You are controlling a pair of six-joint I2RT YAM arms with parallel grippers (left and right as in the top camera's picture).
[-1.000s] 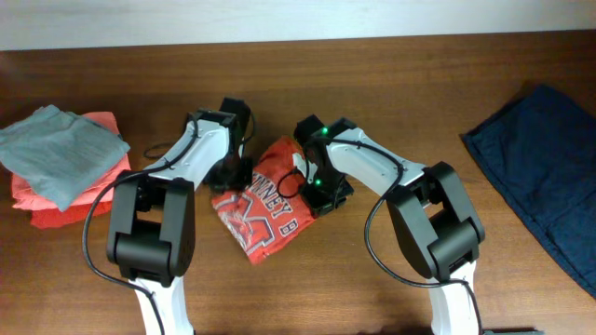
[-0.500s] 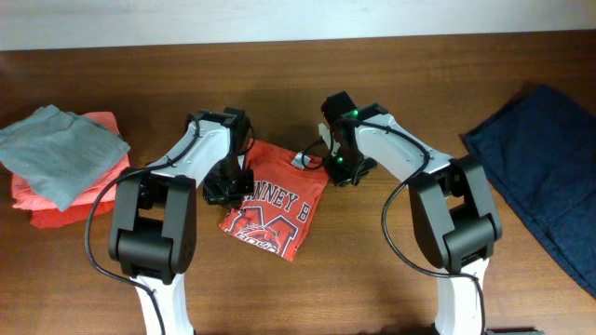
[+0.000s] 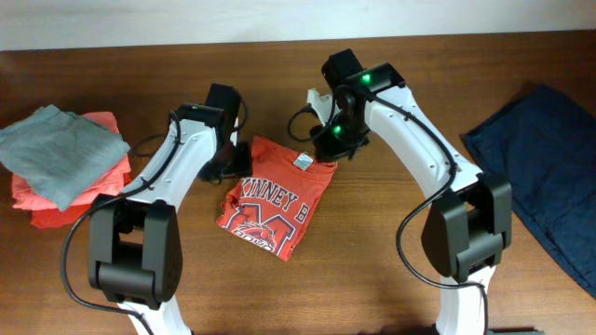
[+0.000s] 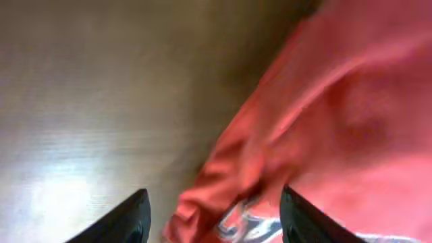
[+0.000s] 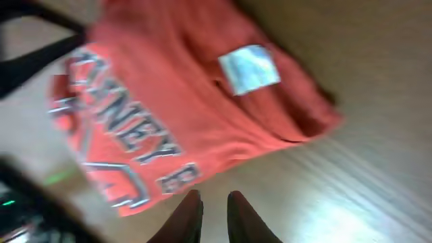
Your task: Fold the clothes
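Near the centre of the table (image 3: 391, 56), slightly toward the front edge, the T-shirt (image 3: 275, 200) lies as a compact, skewed packet. Its lettering and logo face up, and its collar end points to the back edge.

**Hazards**
- I judge the left side of the packet to be the weak point. The left gripper (image 3: 226, 172) sits at that side with its fingers (image 4: 135, 216) spread wide and a rumpled fold of cloth between them. Closing there may pinch only the top layer and pull the fold open.
- The right gripper (image 3: 333, 144) sits just beside the collar corner. A low sweep from there may drag that corner and skew the packet further.

**View differences**
- Only the overhead view gives the full outline and the neighbours. The grey top (image 3: 56, 149) lies on the coral garment (image 3: 56, 209) at the left edge, and a dark blue cloth (image 3: 549, 177) at the right edge, all well apart. It does not show either jaw gap.
- The left wrist view shows the spread fingers, but it is blurred, so I cannot tell whether they touch the cloth.
- The right wrist view shows the white neck label (image 5: 248, 67) and that gripper's fingers close together over bare wood, holding nothing.
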